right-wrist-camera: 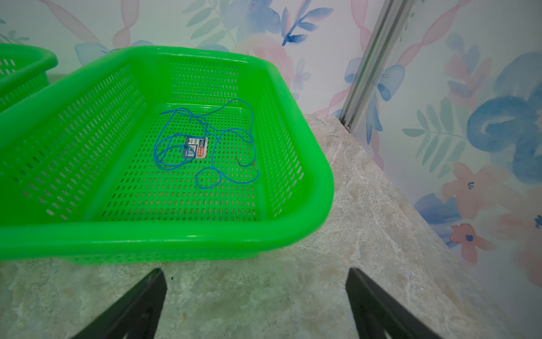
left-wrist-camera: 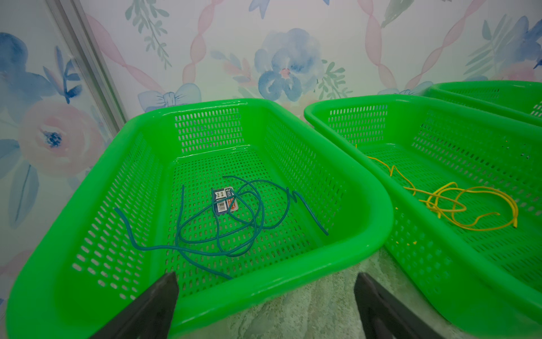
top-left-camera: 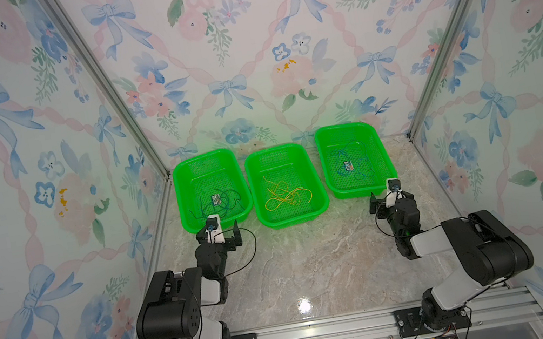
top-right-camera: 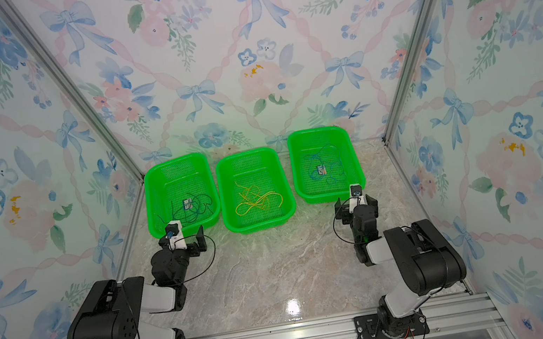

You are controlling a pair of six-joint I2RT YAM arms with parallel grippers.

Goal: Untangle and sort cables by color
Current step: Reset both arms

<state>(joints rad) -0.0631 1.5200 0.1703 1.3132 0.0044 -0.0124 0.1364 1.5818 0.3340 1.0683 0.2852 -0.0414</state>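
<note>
Left end effector and right end effector hang spread and empty, teal cables and blue cables lying just above them in frame.

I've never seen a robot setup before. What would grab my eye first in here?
Three vivid green baskets line the back of the marbled table: the left basket holds teal cables, the middle basket yellow cables, the right basket blue cables. Near the outer baskets, the left gripper and right gripper stand open and empty. Wallpaper of bows and flowers wraps the walls.
</note>
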